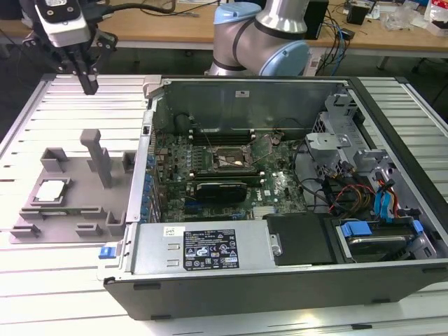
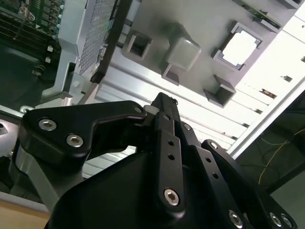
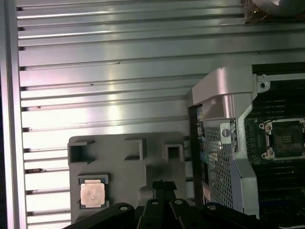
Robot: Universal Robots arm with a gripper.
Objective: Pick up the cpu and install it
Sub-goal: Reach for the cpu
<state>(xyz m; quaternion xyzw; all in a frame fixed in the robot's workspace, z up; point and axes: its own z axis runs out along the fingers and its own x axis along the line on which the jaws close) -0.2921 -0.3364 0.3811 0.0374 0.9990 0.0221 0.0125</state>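
The cpu point(image 1: 50, 190), a small silvery square chip, lies flat in a recess of the grey holder block point(image 1: 78, 208) on the slatted table, at the exterior view's left. It also appears in both wrist views point(image 2: 240, 45) point(image 3: 92, 194). My gripper point(image 1: 89, 85) hangs high above the table's far left part, well back from the holder, shut with nothing between its fingers. Its black fingertips point(image 2: 164, 102) point(image 3: 162, 184) are pressed together. The dark framed socket point(image 1: 231, 161) point(image 3: 285, 139) sits on the green board inside the open computer case.
The open computer case point(image 1: 210, 255) lies at the centre and right, its raised metal wall point(image 1: 143, 168) right beside the holder. A tall grey post point(image 1: 98, 157) rises from the holder. Cables and drive bays point(image 1: 378, 210) crowd the case's right side. The arm's base point(image 1: 262, 35) stands behind it.
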